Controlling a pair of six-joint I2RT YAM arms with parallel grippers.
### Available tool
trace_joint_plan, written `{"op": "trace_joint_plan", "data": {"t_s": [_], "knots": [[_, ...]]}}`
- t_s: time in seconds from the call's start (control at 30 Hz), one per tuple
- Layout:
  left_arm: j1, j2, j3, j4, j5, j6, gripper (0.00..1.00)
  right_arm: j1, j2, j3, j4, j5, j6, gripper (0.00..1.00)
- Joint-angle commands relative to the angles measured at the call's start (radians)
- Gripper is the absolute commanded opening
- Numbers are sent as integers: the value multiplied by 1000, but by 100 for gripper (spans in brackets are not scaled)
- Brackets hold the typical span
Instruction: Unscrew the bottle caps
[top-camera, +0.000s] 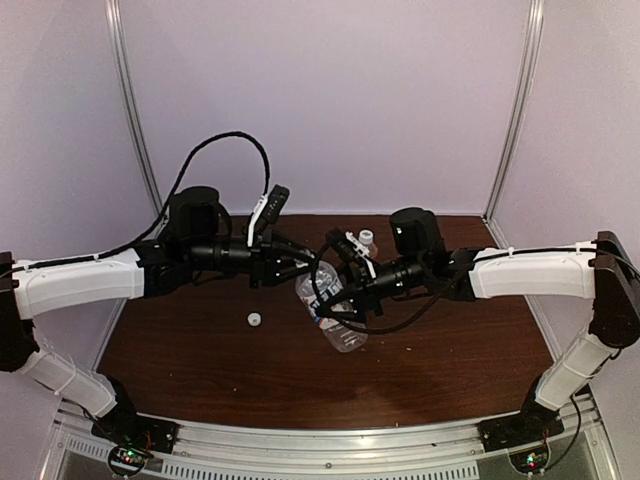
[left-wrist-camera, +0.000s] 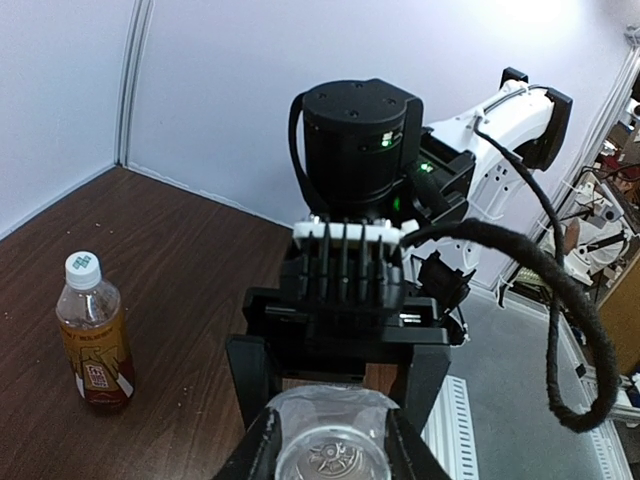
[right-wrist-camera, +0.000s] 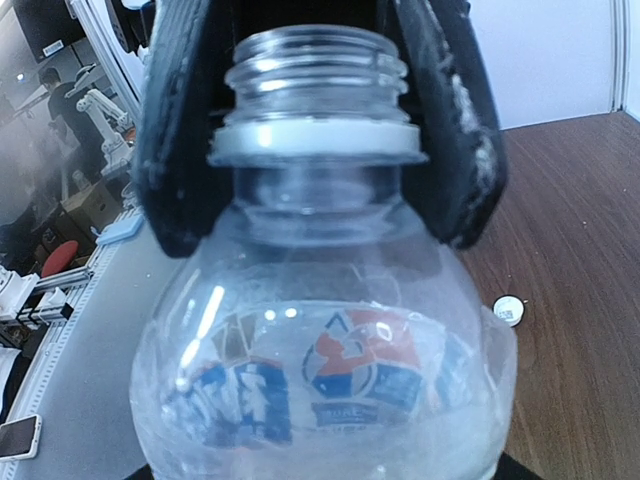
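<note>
The left arm (top-camera: 80, 280) and the right arm (top-camera: 530, 272) are stretching inward with forearms roughly level, meeting at the clear bottle (top-camera: 343, 332). The left gripper (left-wrist-camera: 330, 448) is sitting at the bottle's neck end, its dark fingers (right-wrist-camera: 180, 150) clamping either side of the neck just below the thread. The right gripper (left-wrist-camera: 336, 392) is facing it from the bottle's body end, its jaws standing on either side of the body; whether they are pressing it cannot be told. The left wrist housing (top-camera: 195, 215) and the right wrist housing (top-camera: 412, 232) are standing up behind their grippers, away from the bottle.
</note>
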Motion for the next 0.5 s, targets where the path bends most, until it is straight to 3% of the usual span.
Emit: {"op": "trace_joint_plan", "data": {"t_s": [0.0,0.2,0.47], "knots": [[-5,-33,-1,25,19,31,0,4,-7,22,14,41,2,73],[-6,-51,-2,-21,-14,67,0,4,-5,24,11,54,10,99],[-6,-82,6,-125,-86,138,0,2,-27,20,-11,132,2,100]]}}
